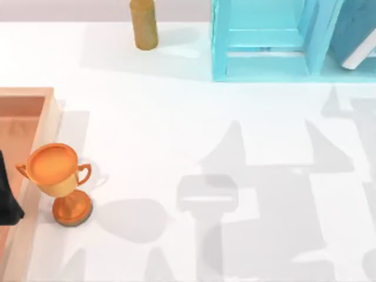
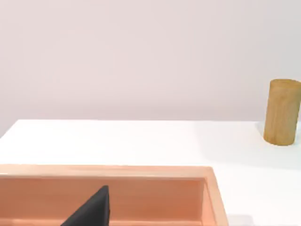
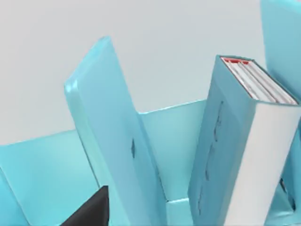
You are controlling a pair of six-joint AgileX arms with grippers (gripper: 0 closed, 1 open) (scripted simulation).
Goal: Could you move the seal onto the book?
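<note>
White tabletop runs away from me under a pale wall, with arm shadows lying across its near right part. Nearest on the left stands an orange two-handled trophy cup (image 1: 59, 182), just beside a shallow wooden tray (image 1: 35, 97) at the left edge. My left gripper (image 2: 91, 212) hangs above that tray as a dark wedge, and I cannot tell whether it is spread or pressed together. Farther back, left of centre at the far edge, the seal (image 1: 144, 23) stands upright and alone on the bare table; in the left wrist view the seal (image 2: 282, 112) is a plain tan-brown wooden post with a rounded side and a flat top. At the far right sits a light cyan shelf unit (image 1: 264, 64). The book (image 1: 352, 26) leans inside its right compartment, and close up the book (image 3: 221, 155) has a teal-blue cover and white page edges. My right gripper (image 3: 91, 212) faces into that shelf; its state I cannot tell either.
</note>
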